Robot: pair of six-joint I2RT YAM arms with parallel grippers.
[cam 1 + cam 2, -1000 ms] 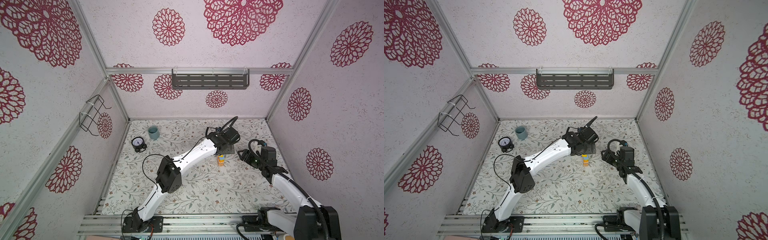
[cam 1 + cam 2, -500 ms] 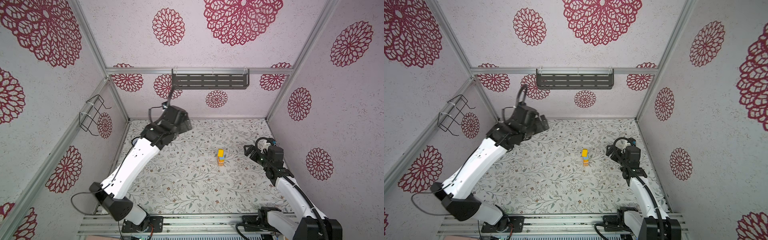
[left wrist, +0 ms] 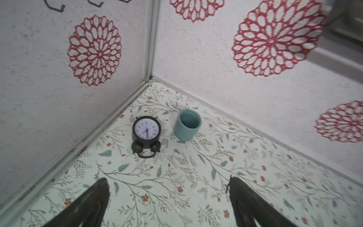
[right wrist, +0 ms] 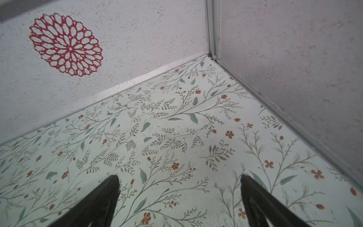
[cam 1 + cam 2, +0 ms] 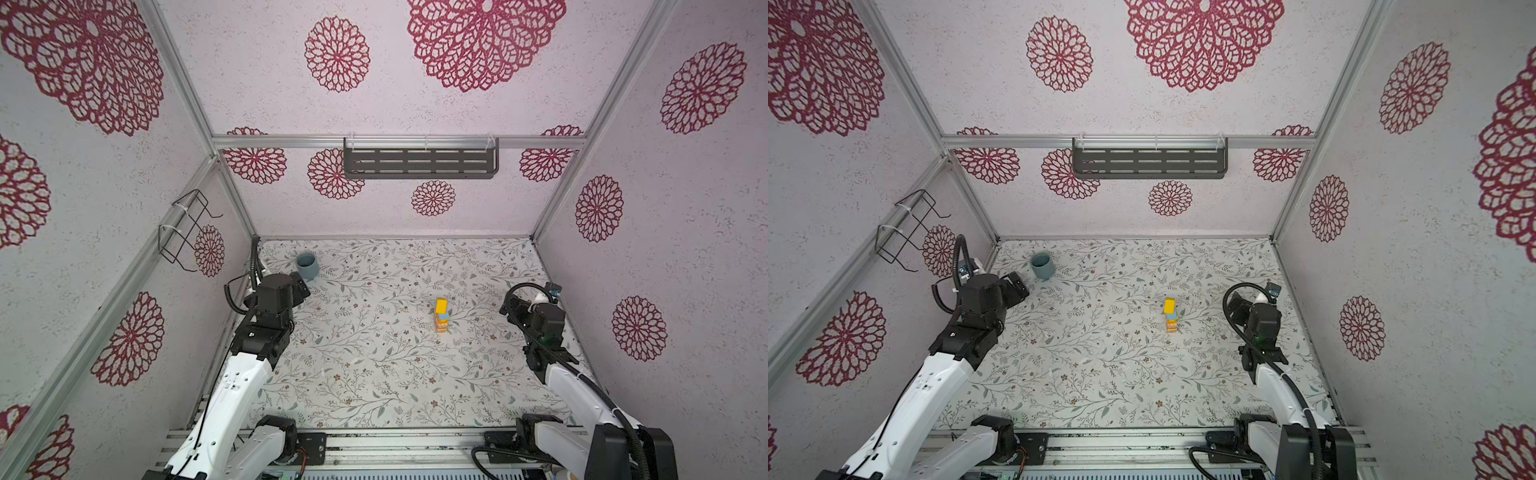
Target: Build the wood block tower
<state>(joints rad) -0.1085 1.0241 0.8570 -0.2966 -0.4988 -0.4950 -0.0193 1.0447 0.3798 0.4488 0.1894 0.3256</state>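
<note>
Right of ctr, both top views: tower (image 5: 441, 315) slim, prob light, stiff, tippy; pinch top blk (image 5: 441, 305) by flat sides. Left gripper (image 3: 168, 179), right gripper (image 4: 179, 176): jaws wide, empty.

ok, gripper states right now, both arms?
Left gripper: open, jaws wide, holding nothing.
Right gripper: open, jaws wide, holding nothing.

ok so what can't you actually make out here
- tower: too small in both top views to count its levels; outside both wrist views.
- clock: seen only in the left wrist view; the left arm covers it in both top views.
</note>
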